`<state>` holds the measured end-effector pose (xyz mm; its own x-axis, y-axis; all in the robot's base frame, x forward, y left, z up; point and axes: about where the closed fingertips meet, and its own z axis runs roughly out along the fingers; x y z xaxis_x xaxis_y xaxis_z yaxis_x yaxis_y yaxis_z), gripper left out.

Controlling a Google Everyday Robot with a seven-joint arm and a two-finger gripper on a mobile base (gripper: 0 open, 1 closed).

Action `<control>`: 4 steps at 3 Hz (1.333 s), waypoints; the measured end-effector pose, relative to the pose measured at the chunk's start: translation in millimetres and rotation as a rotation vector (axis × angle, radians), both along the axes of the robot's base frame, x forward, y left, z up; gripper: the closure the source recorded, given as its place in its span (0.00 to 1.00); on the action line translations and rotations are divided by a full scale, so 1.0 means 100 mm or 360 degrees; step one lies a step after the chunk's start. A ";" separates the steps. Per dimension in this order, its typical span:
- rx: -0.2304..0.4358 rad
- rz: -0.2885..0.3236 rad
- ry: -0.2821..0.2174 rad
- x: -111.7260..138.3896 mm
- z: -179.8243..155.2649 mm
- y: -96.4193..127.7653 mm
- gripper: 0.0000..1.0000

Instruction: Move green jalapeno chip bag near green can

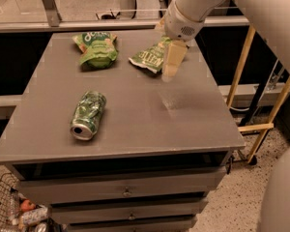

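Two bags, one can, one hand
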<state>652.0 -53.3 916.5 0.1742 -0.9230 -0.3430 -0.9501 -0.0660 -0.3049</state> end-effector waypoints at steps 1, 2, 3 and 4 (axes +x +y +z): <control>-0.0096 -0.0047 0.0009 0.16 -0.15 -0.08 0.00; -0.0186 -0.0070 0.0014 0.30 -0.27 -0.10 0.00; -0.0273 -0.0072 0.0002 0.44 -0.34 -0.08 0.00; -0.0318 -0.0078 0.0006 0.54 -0.45 -0.06 0.00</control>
